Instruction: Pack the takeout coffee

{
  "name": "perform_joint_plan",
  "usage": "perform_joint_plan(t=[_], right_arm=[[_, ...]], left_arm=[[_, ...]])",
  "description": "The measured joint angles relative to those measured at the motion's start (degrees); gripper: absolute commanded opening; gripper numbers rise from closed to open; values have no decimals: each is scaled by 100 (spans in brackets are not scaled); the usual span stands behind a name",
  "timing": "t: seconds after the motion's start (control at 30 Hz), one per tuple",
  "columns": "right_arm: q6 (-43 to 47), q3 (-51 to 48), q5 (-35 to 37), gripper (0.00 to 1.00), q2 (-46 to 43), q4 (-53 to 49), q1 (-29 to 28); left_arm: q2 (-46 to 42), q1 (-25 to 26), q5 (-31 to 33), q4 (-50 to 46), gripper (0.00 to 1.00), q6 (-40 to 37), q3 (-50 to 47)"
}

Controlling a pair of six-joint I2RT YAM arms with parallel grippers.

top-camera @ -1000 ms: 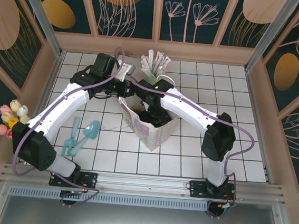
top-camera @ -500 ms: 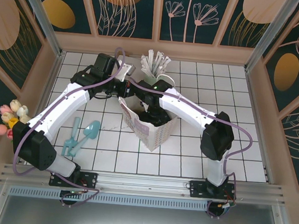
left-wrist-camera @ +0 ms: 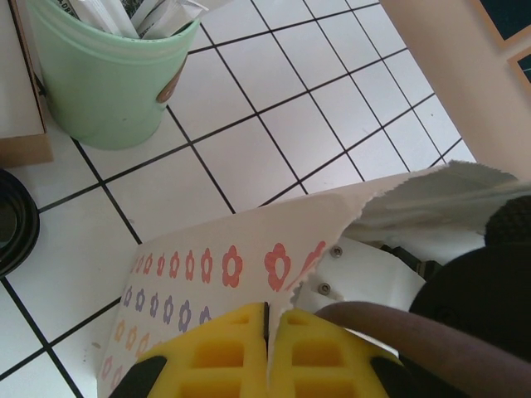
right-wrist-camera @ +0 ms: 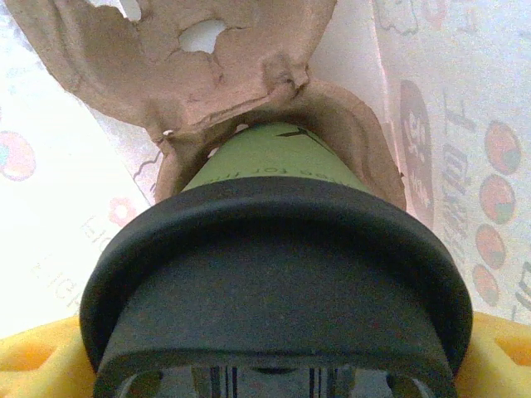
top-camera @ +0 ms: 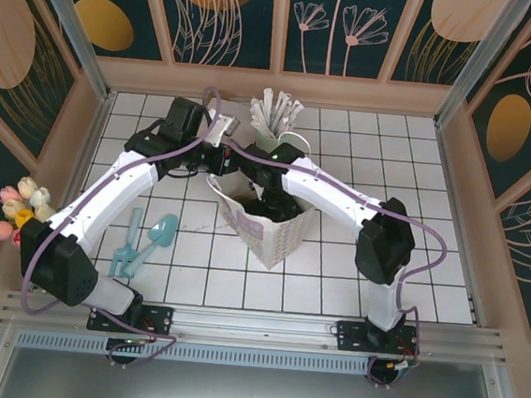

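We see bright, even light on the white tiled tabletop (top-camera: 428,271), with only soft, faint shadows. In the right wrist view the black lid (right-wrist-camera: 274,274) sits blurred at close range across the lower frame, and the paper bag (right-wrist-camera: 41,207) wall at left glows washed out.

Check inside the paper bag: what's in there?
Black-lidded green cup, held by the right pincer, seated in a brown pulp carrier. The bag floor is covered by them.

The bag (left-wrist-camera: 207,240) is thin matt paper. The coffee cup (right-wrist-camera: 265,157) is smooth paper, its lid (right-wrist-camera: 274,274) matt black plastic; the tray (right-wrist-camera: 166,50) is rough pulp.
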State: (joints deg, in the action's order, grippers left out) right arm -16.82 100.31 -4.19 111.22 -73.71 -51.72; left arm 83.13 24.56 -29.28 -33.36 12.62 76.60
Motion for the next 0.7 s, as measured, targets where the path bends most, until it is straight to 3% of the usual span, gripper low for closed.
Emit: perform_joint_plan(t=[0.7], right_arm=[[0,-120,0,43,0,136,0]], left_arm=[[-37,0,114,20,0,13,-22]])
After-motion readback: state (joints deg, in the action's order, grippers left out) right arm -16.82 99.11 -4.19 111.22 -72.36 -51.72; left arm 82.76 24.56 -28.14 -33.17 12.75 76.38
